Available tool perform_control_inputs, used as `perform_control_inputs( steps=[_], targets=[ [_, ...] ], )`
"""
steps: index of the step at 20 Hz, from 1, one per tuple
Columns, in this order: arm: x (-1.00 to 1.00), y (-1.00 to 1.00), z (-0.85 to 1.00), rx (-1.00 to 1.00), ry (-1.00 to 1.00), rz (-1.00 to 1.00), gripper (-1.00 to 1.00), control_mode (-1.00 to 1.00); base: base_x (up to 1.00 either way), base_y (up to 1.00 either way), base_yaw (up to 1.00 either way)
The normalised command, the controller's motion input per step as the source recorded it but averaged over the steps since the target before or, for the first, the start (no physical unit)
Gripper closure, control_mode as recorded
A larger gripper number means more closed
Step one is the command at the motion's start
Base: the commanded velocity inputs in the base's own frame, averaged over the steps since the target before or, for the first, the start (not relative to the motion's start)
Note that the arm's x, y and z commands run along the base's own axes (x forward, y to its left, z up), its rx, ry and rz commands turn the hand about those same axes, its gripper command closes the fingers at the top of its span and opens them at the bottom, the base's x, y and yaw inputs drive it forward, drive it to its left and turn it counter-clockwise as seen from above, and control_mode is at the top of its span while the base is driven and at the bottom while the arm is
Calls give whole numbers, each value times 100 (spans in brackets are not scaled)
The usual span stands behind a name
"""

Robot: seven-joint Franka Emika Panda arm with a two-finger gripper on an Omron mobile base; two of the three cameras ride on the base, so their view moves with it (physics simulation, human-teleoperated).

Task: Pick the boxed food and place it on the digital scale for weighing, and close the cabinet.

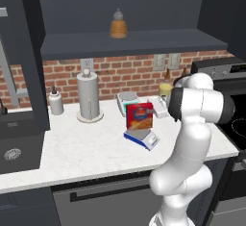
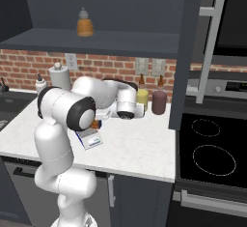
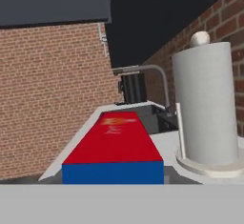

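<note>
The red boxed food [image 1: 140,116] is held upright just above the blue digital scale [image 1: 142,138] in the middle of the white counter. My gripper [image 1: 156,107] is just right of the box at its top height; its fingers are hidden by the white hand and forearm. The hand view looks along the top of the boxed food [image 3: 114,142] from close by, with no fingertips showing. From the right, a sliver of the box [image 2: 96,123] and the scale [image 2: 90,139] peek out beside my arm. The dark cabinet's doors [image 1: 26,52] [image 2: 185,52] stand open.
An amber bottle [image 1: 118,27] sits on the cabinet shelf. A paper towel roll [image 1: 88,96], a white bottle [image 1: 55,101] and a white round-plate scale [image 1: 128,97] line the back wall. The sink [image 1: 12,148] is left, the stove [image 2: 212,153] right.
</note>
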Motion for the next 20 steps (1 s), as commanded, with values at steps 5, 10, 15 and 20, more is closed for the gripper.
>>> perform_control_inputs(
  steps=[5, 10, 15, 20],
  targets=[
    [-33, 9, 8, 0, -3, 0, 100, -100, 0, 0, 0],
    [-8, 1, 2, 0, -1, 0, 100, -100, 0, 0, 0],
    [16, 0, 0, 0, 0, 0, 100, -100, 0, 0, 0],
    [12, 0, -3, 0, 0, 0, 100, -100, 0, 0, 0]
  ],
)
